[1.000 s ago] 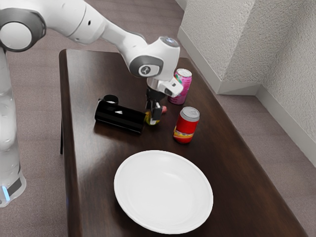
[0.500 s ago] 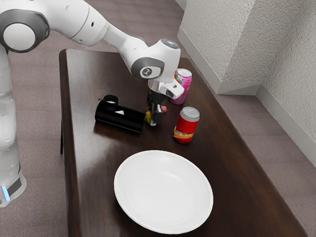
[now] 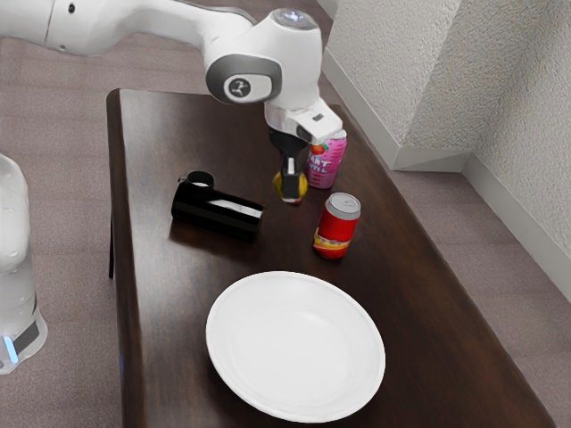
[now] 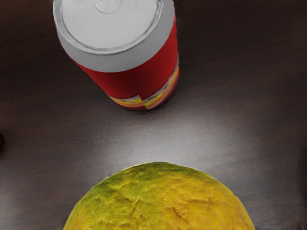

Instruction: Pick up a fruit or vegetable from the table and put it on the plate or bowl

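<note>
Dark wooden bench (image 3: pixel 161 294), near white textured walls (image 3: pixel 500 80), lay below the end effector (image 3: pixel 291 180) pinching a yellow-green round fruit (image 4: pixel 160 201).

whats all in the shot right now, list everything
table: one, dark brown, under everything
plate: one, white, near end of the table, nothing on it
red can: one, red with a silver top, upright just beyond the plate
pink can: one, pink, upright behind the red can
black cylinder: one, black, lying on its side toward the exterior view's left of the cans
fruit: one, yellow-green, held off the table between the black cylinder and the pink can
arm: one, white, coming in from the exterior view's upper left
gripper: one, black, shut on the fruit
</note>
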`<state>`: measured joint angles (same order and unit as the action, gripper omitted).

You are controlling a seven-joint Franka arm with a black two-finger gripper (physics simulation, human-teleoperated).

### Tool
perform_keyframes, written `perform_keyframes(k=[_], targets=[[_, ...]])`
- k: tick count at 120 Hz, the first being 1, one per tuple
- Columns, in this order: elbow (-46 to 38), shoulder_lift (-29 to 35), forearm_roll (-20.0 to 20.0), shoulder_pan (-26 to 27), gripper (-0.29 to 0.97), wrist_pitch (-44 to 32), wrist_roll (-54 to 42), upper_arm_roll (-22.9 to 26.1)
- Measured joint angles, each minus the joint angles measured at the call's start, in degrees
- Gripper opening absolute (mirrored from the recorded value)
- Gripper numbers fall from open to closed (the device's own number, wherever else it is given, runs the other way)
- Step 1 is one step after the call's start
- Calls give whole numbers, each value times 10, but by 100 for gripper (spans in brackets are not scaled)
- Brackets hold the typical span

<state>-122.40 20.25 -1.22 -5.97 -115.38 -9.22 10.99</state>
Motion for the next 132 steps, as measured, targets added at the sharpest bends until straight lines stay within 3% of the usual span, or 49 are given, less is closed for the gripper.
perform_keyframes(k=[78,124,132], targets=[[29,-10,11,5,35,41,-11,156],[39,-19,22,6,35,40,-13,188],[40,-18,25,5,47,41,-14,193]])
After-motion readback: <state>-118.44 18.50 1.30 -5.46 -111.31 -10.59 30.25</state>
